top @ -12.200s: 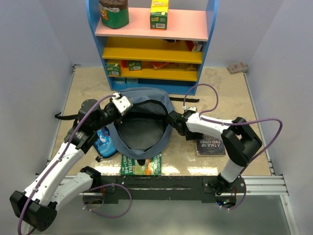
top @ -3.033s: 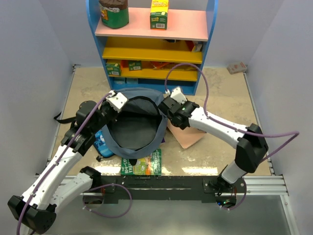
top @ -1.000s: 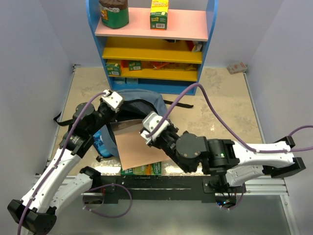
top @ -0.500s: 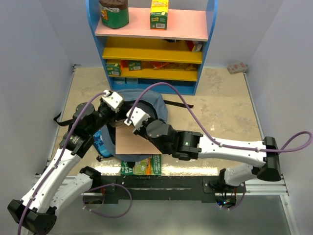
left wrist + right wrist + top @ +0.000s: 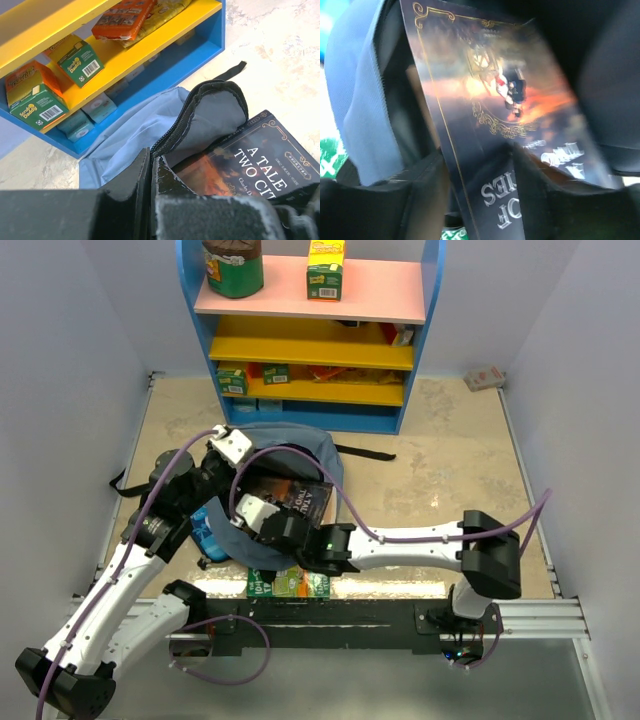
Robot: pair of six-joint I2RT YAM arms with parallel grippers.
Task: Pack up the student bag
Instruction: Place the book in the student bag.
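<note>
You are looking at 1 grey-blue backpack (image 5: pixel 315 445) and 2 books: 1 dark copy of A Tale of Two Cities (image 5: pixel 295 502) and 1 green-covered book (image 5: pixel 290 586). You are seeing 1 blue pencil case (image 5: pixel 207 530). You are also counting 1 blue shelf unit (image 5: pixel 330 416) carrying 1 dark green canister (image 5: pixel 233 265) and 1 yellow-green carton (image 5: pixel 325 268) on top, with 2 small green boxes (image 5: pixel 232 378) sitting lower down. 1 small reddish box (image 5: pixel 485 378) is lying well apart, and 2 robot arms (image 5: pixel 110 585) are showing.

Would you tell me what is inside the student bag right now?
A dark book titled A Tale of Two Cities lies in the open student bag; a tan edge shows beneath it.
</note>
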